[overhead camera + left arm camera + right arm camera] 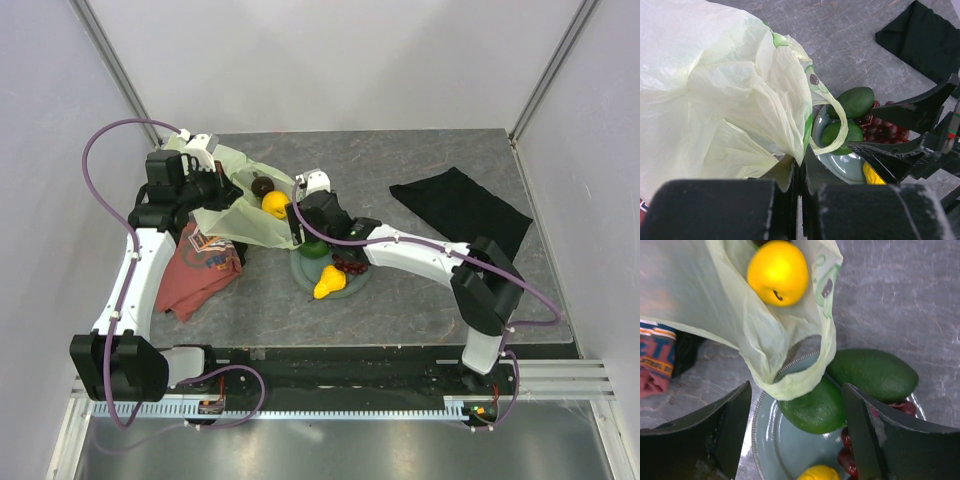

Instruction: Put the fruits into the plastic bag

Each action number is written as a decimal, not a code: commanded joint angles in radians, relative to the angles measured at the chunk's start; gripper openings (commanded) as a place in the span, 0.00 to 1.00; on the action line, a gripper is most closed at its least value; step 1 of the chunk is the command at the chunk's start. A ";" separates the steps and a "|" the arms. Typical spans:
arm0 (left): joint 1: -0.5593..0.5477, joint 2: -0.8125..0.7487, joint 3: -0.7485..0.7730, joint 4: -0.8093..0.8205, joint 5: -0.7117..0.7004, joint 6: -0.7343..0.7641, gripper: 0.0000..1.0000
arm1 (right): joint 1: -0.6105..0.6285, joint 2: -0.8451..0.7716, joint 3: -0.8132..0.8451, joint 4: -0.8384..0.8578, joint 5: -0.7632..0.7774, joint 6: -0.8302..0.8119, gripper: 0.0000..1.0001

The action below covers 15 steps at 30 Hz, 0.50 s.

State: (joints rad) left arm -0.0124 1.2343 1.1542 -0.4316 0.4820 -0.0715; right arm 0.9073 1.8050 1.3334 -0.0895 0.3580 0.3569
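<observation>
Starting at the left, a red printed T-shirt (200, 268) is seen crumpled on the table (420, 300), with one edge tucked under the plastic bag (240, 215). The bag's left side is held by the left gripper (222, 192). In the left wrist view the thin film is pinched tight between its closed fingers (782, 174), and the crinkled sheet is drawn up from there.

The bag's mouth is turned toward the right. Inside it a dark plum (261, 186) and the yellow-orange round fruit (275, 205) are seen lying just beside each other.

The right gripper (796, 387) is held just right of the mouth, over the far rim of the plate (765, 435). Its fingers are spread wide and nothing is grasped by them. One loop handle of the bag hangs in the gap between them.

On the plate, a dark green oval fruit (815, 410) is laid against a second green oval fruit (872, 372). The grape bunch (885, 127) is touching them, and the yellow pear (328, 283) is set at the near edge.

Farther right, a black cloth (460, 210) is spread flat on the table, well apart from the plate.
</observation>
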 commanded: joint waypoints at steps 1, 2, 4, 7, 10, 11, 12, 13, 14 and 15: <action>0.002 -0.001 0.007 0.025 0.023 -0.022 0.02 | 0.001 0.043 0.087 -0.095 0.036 0.037 0.76; 0.002 -0.002 0.007 0.025 0.023 -0.024 0.01 | 0.001 0.053 0.096 -0.108 0.036 0.040 0.75; 0.002 -0.002 0.007 0.027 0.021 -0.022 0.02 | -0.001 0.083 0.119 -0.118 0.030 0.050 0.73; 0.000 0.001 0.007 0.027 0.023 -0.022 0.01 | -0.005 0.120 0.145 -0.122 0.009 0.063 0.71; 0.002 0.002 0.007 0.025 0.021 -0.022 0.02 | -0.010 0.143 0.159 -0.128 -0.001 0.076 0.69; 0.000 -0.001 0.007 0.025 0.021 -0.022 0.01 | -0.010 0.145 0.161 -0.127 -0.005 0.076 0.69; 0.002 0.001 0.007 0.025 0.021 -0.022 0.01 | -0.011 0.151 0.167 -0.127 -0.007 0.074 0.68; 0.000 -0.001 0.007 0.025 0.021 -0.022 0.02 | -0.010 0.157 0.170 -0.125 -0.008 0.076 0.67; 0.002 -0.001 0.007 0.025 0.021 -0.022 0.02 | -0.016 0.163 0.173 -0.125 -0.013 0.076 0.67; 0.002 -0.002 0.007 0.027 0.021 -0.022 0.02 | -0.016 0.168 0.173 -0.127 -0.014 0.077 0.64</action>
State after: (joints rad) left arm -0.0124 1.2343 1.1542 -0.4316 0.4820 -0.0715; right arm 0.8993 1.9545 1.4525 -0.2131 0.3565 0.4152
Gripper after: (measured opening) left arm 0.025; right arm 0.674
